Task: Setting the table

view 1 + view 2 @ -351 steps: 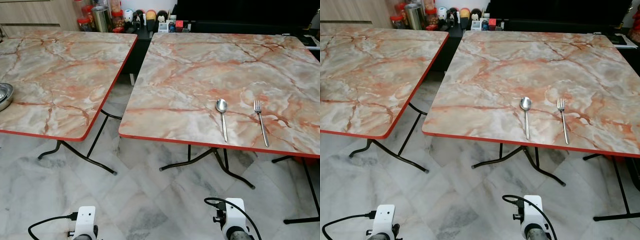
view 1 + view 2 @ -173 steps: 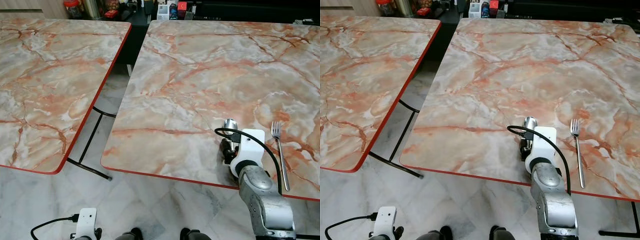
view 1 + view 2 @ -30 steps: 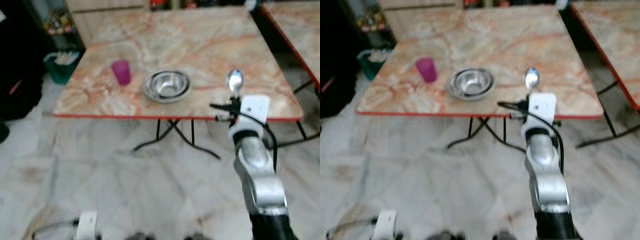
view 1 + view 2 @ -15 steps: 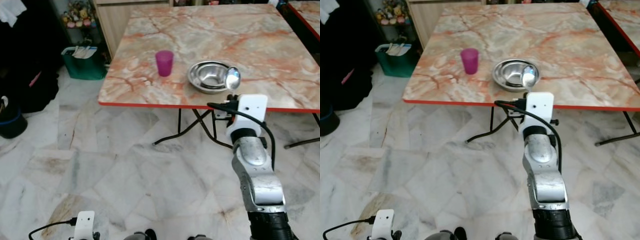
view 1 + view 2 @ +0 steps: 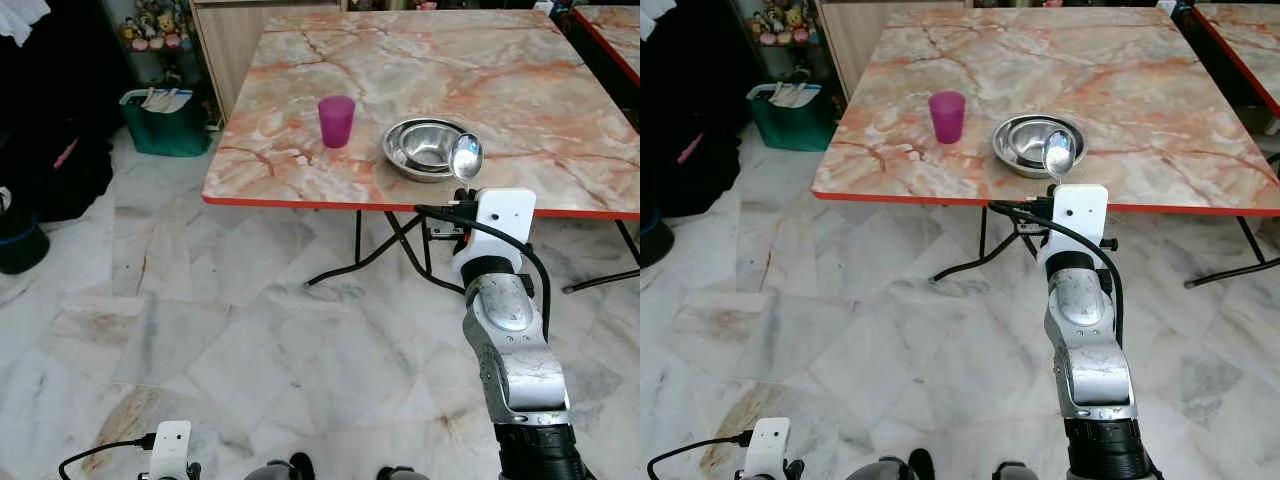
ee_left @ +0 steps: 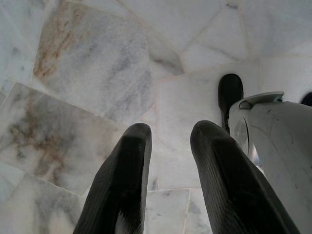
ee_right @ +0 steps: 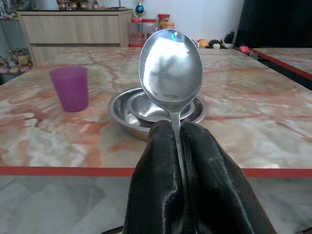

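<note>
The right end effector (image 7: pixel 178 134) held a spoon (image 7: pixel 170 66) upright near the bowl (image 5: pixel 427 148) and cup (image 5: pixel 336 121) on the desk (image 5: pixel 560 100), the left end effector (image 6: pixel 168 141) a little open

Spoon (image 7: pixel 170 73) handle visible between right pincer (image 7: pixel 178 134) fingers.

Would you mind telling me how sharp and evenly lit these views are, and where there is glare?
Eye views: sharp, evenly lit, highlights in the steel bowl. Right wrist view: spoon bowl glares white; end effector fingers blur close up. Left wrist view: soft, even light on the floor.

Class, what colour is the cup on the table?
Purple-pink cup, clearest in the right wrist view.
</note>
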Available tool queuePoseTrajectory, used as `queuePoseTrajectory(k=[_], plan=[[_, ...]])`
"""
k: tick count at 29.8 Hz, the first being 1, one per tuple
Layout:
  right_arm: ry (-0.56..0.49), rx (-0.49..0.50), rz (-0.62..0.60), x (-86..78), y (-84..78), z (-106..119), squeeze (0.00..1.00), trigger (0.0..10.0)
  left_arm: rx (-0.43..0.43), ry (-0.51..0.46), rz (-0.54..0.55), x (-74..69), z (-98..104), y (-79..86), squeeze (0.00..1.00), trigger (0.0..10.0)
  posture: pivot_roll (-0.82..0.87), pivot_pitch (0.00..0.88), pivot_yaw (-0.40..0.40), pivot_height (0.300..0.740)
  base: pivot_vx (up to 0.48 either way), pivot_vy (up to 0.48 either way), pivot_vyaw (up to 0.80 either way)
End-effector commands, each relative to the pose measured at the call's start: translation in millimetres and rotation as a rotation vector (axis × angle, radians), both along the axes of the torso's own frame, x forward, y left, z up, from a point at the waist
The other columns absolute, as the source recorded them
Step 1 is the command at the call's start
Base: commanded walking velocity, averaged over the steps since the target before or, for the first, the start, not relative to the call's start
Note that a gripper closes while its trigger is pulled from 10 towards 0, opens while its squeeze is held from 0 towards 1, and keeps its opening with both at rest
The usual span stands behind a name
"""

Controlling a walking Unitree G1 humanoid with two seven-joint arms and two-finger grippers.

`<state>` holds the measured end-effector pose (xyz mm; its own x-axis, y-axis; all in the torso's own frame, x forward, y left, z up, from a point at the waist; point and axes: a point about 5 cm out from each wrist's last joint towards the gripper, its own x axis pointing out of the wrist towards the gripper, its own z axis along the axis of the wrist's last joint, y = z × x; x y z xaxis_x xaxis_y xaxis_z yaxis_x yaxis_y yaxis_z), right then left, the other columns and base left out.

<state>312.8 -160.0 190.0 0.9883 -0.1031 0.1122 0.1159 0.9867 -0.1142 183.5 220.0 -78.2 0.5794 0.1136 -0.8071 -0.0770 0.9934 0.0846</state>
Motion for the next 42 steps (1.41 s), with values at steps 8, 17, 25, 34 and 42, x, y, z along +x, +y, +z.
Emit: queuePoseTrajectory(k=[8, 17, 25, 34, 42], plan=[[-0.014, 0.002, -0.005, 0.0, -2.1, 3, 0.00, 10.0, 0.015, 0.018, 0.001, -5.1, -2, 1.4, 0.00, 10.0, -0.04, 0.185, 0.049, 0.740, 0.000, -0.476, 0.00], [-0.018, -0.001, -0.003, 0.9, -2.0, 5, 0.00, 10.0, 0.008, 0.007, 0.029, -5.8, -3, 0.3, 0.00, 10.0, -0.04, 0.184, 0.045, 0.740, 0.000, -0.166, 0.00], [-0.011, -0.004, 0.002, 1.0, -2.3, 3, 0.00, 10.0, 0.008, 0.003, 0.045, -6.6, -3, -1.8, 0.00, 10.0, -0.03, 0.175, 0.038, 0.740, 0.000, 0.000, 0.00], [-0.012, -0.008, 0.004, 1.9, -3.4, 4, 0.00, 10.0, 0.008, -0.052, 0.041, 4.5, 2, -4.3, 0.00, 10.0, -0.04, 0.177, 0.029, 0.740, 0.192, 0.000, 0.00], [-0.017, -0.009, 0.004, 2.6, -4.2, 6, 0.00, 10.0, 0.004, -0.050, 0.043, 4.4, 2, -5.3, 0.00, 10.0, -0.04, 0.183, 0.025, 0.740, 0.310, 0.000, 0.00]])
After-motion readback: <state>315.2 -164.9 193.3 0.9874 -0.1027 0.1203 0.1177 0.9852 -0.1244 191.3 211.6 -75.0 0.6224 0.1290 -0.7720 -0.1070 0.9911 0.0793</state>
